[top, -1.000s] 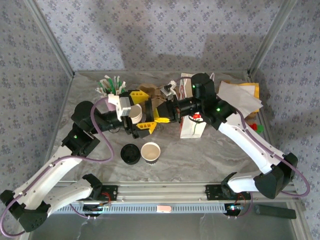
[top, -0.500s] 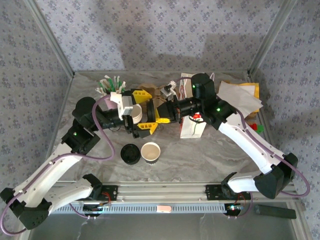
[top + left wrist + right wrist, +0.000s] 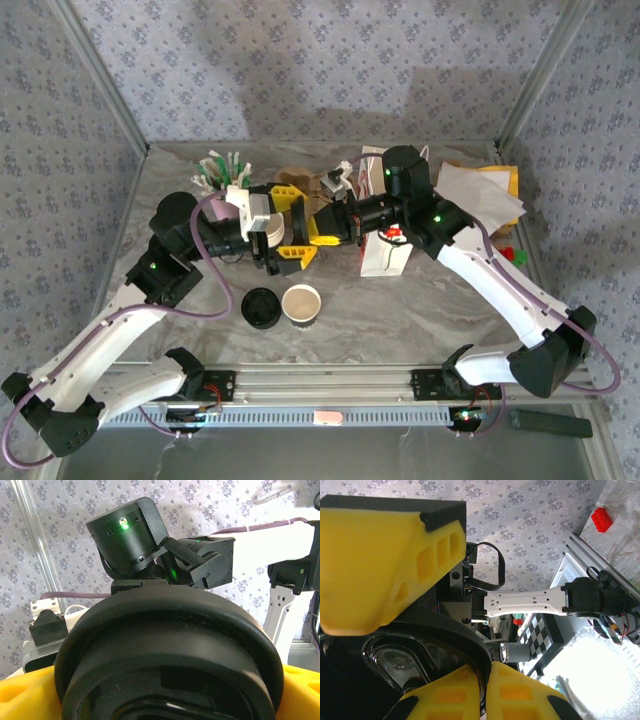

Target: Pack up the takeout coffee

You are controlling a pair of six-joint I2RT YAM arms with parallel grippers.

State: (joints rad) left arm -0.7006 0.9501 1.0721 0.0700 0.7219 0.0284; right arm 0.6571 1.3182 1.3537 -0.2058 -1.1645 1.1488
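A black plastic lid (image 3: 165, 645) hangs in the air above the back middle of the table. My right gripper (image 3: 486, 680) is shut on its rim (image 3: 470, 645), the two yellow fingers pinching it edge-on. My left gripper (image 3: 288, 224) stands open, its yellow fingers (image 3: 20, 695) wide on either side of the same lid; one finger (image 3: 380, 565) shows in the right wrist view. Contact with the lid cannot be made out. The takeout coffee cup (image 3: 301, 303), white paper with a brown inside, stands open-topped near the front, apart from both grippers.
A low black pile of lids (image 3: 260, 307) sits left of the cup. A stack of white cups (image 3: 272, 228) stands under the left gripper. A white paper bag (image 3: 385, 255) stands under the right arm. Stirrers (image 3: 222, 168) are at back left, papers (image 3: 480, 195) at back right.
My left gripper has barely moved, and its jaws have narrowed a little round the lid. The right arm has held still.
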